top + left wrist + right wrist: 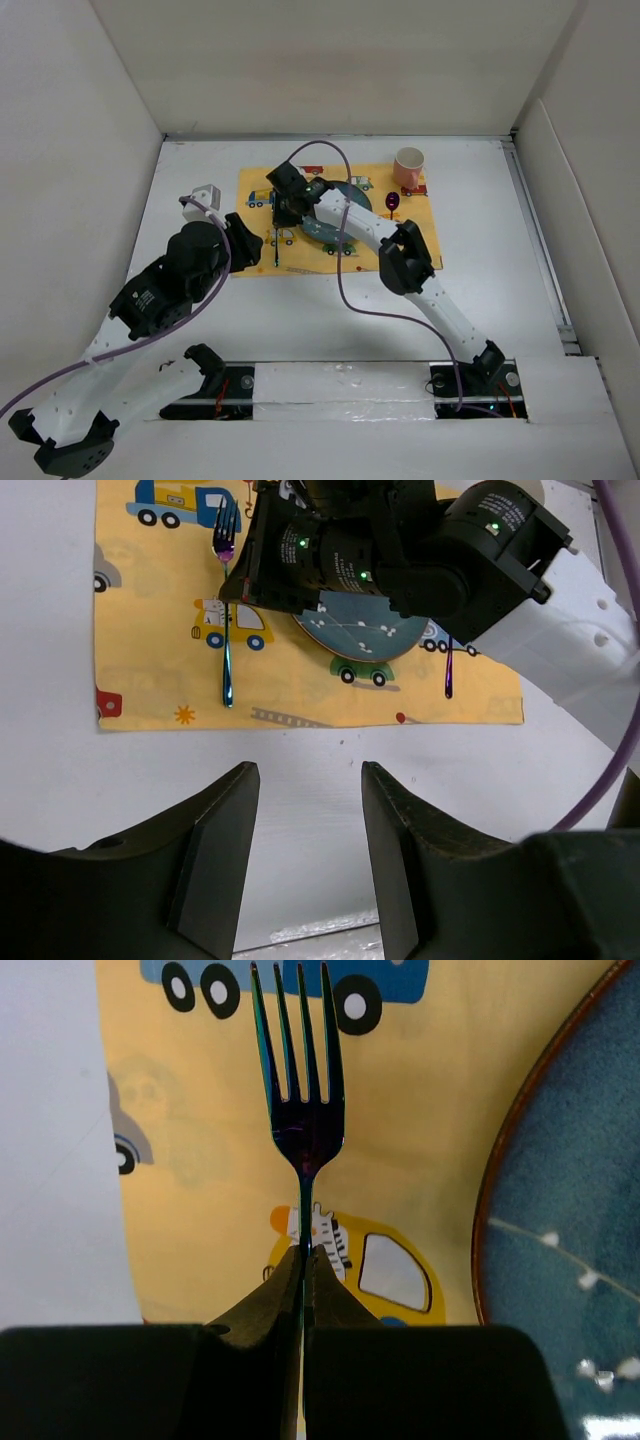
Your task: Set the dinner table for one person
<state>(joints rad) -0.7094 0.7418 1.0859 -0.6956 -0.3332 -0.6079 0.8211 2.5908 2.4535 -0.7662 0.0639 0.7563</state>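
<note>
One fork (305, 1135) (in the right gripper (303, 1255)), one plate (570, 1210), one cup (408, 165).

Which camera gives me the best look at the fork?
The right wrist view: the fork fills the frame, tines sharp, handle pinched by the right gripper. The left wrist view shows it small; from the top it's a thin dark line.

Plate (570, 1240) just beside fork (305, 1130), seemingly apart

We see the plate (570, 1210) cut by the edge, the handle of the fork (300, 1110) hidden in the right hand (303, 1260).
</note>
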